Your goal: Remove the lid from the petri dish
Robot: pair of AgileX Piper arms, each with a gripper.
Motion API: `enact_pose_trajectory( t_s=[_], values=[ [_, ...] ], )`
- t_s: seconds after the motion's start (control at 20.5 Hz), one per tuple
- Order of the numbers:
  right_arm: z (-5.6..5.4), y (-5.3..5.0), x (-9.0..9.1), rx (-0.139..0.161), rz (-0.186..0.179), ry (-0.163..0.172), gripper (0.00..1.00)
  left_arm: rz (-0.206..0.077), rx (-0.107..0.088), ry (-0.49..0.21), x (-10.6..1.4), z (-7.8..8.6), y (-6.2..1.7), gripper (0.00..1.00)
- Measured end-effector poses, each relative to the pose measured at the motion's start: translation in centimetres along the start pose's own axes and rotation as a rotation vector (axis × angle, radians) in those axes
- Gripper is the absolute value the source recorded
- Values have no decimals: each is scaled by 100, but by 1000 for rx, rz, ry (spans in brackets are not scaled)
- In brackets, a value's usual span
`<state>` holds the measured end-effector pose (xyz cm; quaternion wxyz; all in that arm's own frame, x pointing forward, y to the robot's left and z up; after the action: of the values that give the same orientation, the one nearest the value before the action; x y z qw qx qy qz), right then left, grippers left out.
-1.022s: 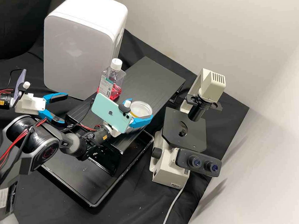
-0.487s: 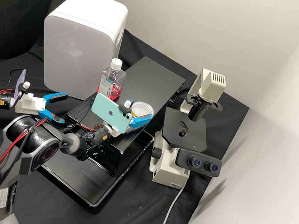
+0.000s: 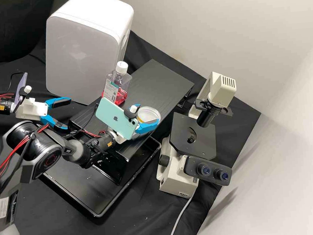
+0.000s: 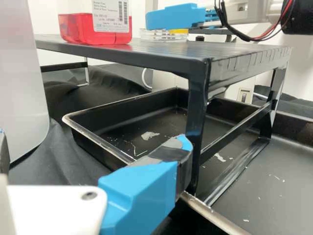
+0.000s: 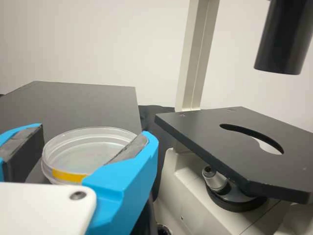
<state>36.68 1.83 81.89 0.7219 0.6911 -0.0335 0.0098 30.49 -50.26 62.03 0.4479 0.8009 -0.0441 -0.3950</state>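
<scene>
Here the right gripper [image 3: 148, 115] sits at the near right corner of the black shelf [image 3: 160, 80], its blue fingers closed in on the dish [image 5: 68, 169]. The grey pads [image 5: 128, 151] press the rim from either side. The lid [image 5: 90, 147] is on, clear, with a yellow band showing on the wall beneath it. From the left wrist view the dish appears to rest on the shelf top, though I cannot tell whether the lid has lifted at all. A flask [image 3: 116, 85] of red liquid stands farther back on the same shelf, which stands in a black tray [image 3: 97, 195]. The left gripper [image 3: 67, 113] hangs off the shelf's left end, fingers spread wide and holding nothing. A microscope [image 3: 192, 147] stands just right of the dish, and a white box [image 3: 84, 43] stands behind the shelf.
</scene>
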Motion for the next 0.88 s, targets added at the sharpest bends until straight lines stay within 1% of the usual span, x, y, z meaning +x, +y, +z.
enact_pose_trajectory(
  t_s=[0.1,0.29,0.34,0.44,0.49,0.54,0.58,0.63,0.73,0.83,0.88],
  values=[
    [-5,-13,-32,0,-7,-1,0,0,0,0,0,0,0,100],
    [-21,13,-147,5,-10,-2,0,0,0,0,0,0,0,100],
    [-33,25,-182,3,-11,2,0,0,0,0,0,0,0,100],
    [-68,71,-263,15,-8,19,0,0,0,0,0,0,0,100],
    [-85,113,-310,17,6,36,0,0,0,0,0,0,0,100],
    [-105,169,-355,24,32,53,0,0,0,0,0,0,0,100],
    [-116,238,-404,34,63,67,0,0,0,0,0,0,0,100],
    [-129,298,-458,38,93,82,0,0,0,0,0,0,0,100],
    [-166,412,-555,37,156,121,0,0,0,0,0,0,0,100],
    [-201,509,-658,45,210,158,0,0,0,0,0,0,0,100],
    [-211,552,-707,49,229,171,0,0,0,0,0,0,0,100]
  ],
)
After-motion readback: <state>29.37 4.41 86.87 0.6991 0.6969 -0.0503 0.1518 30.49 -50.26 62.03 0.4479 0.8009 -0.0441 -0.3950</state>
